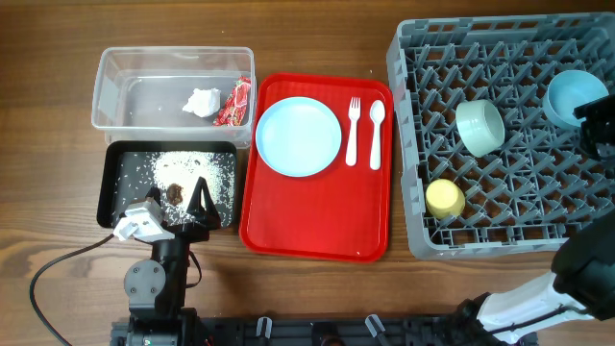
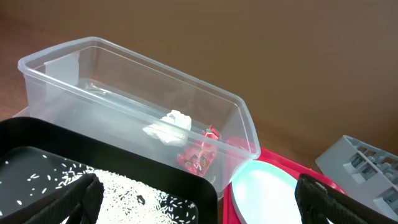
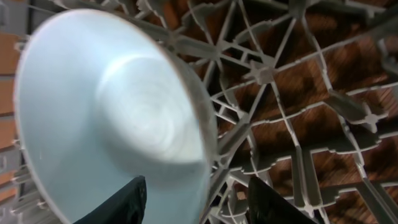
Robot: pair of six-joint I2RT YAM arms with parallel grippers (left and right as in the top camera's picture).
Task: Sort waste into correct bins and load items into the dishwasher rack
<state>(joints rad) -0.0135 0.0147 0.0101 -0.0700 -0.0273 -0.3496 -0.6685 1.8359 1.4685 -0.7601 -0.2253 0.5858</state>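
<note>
The crumpled white tissue (image 1: 202, 101) and red sauce packet (image 1: 233, 101) lie in the clear tub (image 1: 115, 72). Rice crumbs and brown scraps (image 1: 176, 192) lie in the black tray (image 1: 110, 187). The pale blue plate (image 1: 299, 136), white fork (image 1: 353, 130) and spoon (image 1: 377, 133) sit on the red tray. The mint green bowl (image 1: 479, 127), yellow cup (image 1: 445, 199) and pale blue bowl (image 1: 574, 94) are in the grey rack (image 1: 509, 58). My left gripper (image 1: 197, 207) is open and empty over the black tray's near edge. My right gripper (image 3: 199, 199) is open, its fingers either side of the blue bowl's rim (image 3: 112, 106).
The flat red serving tray (image 1: 317, 221) lies between the black tray and the rack. In the left wrist view the tub (image 2: 124, 68) stands behind the black tray (image 2: 112, 155), with the plate (image 2: 267, 199) to the right. A cable runs along the table's front left.
</note>
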